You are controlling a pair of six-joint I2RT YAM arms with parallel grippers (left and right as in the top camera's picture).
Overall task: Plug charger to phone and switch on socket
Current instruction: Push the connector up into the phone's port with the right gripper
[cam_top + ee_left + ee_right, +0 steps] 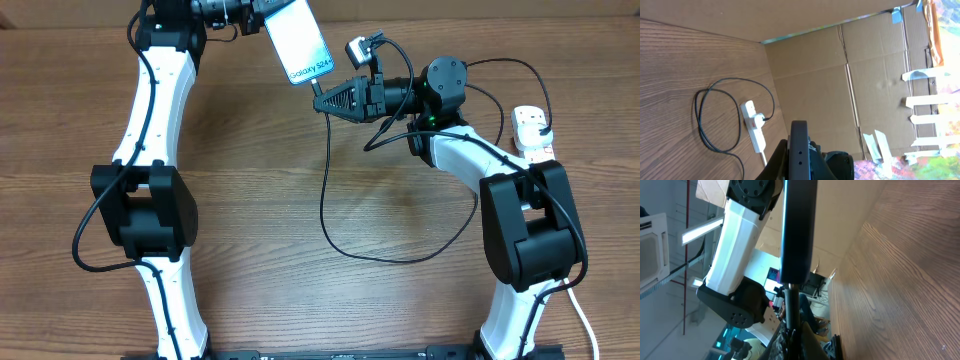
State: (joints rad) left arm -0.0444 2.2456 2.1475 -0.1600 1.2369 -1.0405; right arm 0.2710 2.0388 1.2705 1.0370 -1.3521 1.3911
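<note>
My left gripper (262, 18) is shut on the phone (297, 40) and holds it up at the back of the table, lit screen up, "Galaxy" end toward my right gripper. In the left wrist view the phone (800, 147) shows edge-on between the fingers (800, 167). My right gripper (322, 100) is shut on the charger's connector tip (791, 302), which touches the phone's bottom edge (797, 230); I cannot tell whether it is seated. The black cable (330, 215) loops over the table to the white socket strip (533, 135), also in the left wrist view (754, 127).
A cardboard wall (840, 75) stands behind the table's far edge. The cable loop (710, 125) lies on the wood between the arms. The socket's white cord (585, 320) runs off at the right front.
</note>
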